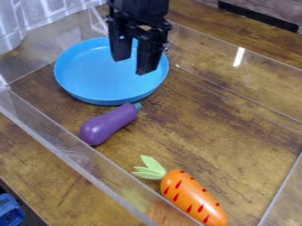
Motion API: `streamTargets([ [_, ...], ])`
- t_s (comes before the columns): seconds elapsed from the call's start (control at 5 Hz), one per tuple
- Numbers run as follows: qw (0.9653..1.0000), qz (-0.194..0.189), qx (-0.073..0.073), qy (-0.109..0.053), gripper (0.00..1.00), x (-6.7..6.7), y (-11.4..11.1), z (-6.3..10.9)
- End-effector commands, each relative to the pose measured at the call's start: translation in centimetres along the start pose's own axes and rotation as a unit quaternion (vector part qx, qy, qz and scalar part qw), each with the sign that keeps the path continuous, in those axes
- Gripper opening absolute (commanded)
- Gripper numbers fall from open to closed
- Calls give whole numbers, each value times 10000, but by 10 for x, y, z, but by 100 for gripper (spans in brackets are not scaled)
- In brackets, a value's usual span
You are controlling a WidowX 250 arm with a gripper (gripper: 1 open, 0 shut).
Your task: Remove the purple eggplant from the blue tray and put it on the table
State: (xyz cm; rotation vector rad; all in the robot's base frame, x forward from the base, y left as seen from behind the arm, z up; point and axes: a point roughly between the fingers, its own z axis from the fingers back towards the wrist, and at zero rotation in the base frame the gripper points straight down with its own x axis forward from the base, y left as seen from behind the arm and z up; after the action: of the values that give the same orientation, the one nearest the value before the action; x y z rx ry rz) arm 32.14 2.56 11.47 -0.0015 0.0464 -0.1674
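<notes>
In the camera view, the only one, the purple eggplant (109,124) lies on the desk (224,115), just outside the front rim of the blue tray (83,75). Its teal stem end points toward the tray and is very near the rim; I cannot tell if it touches it. The tray itself holds nothing. So, judging from this placement, the task looks already completed.

The gripper (134,50) hangs above the right part of the tray, well apart from the eggplant. Its two dark fingers (150,55) point down with a clear gap between them and nothing is held there, so they are released.

The eggplant looks like a small plastic toy, probably light and stiff, with a glossy skin that may be slippery. If somebody must take it again, the best place seems to be across the plump middle, with the fingers closing on the two long sides. The narrow stem end would probably slide out.

About the room for moving: a clear acrylic wall (71,150) runs along the front left side of the desk, quite near the eggplant, so an approach from above is safer than one from the side. An orange carrot (189,194) lies near the front, apart from the eggplant. The right side of the desk is open, with a bright reflection on the wood.
</notes>
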Motion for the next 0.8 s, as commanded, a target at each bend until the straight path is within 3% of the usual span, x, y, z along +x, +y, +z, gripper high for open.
streamTargets([
  [0.0, 9996, 34, 85, -249, 100, 3, 0, 22],
  [0.6, 9996, 263, 134, 50, 100, 16, -3, 1],
])
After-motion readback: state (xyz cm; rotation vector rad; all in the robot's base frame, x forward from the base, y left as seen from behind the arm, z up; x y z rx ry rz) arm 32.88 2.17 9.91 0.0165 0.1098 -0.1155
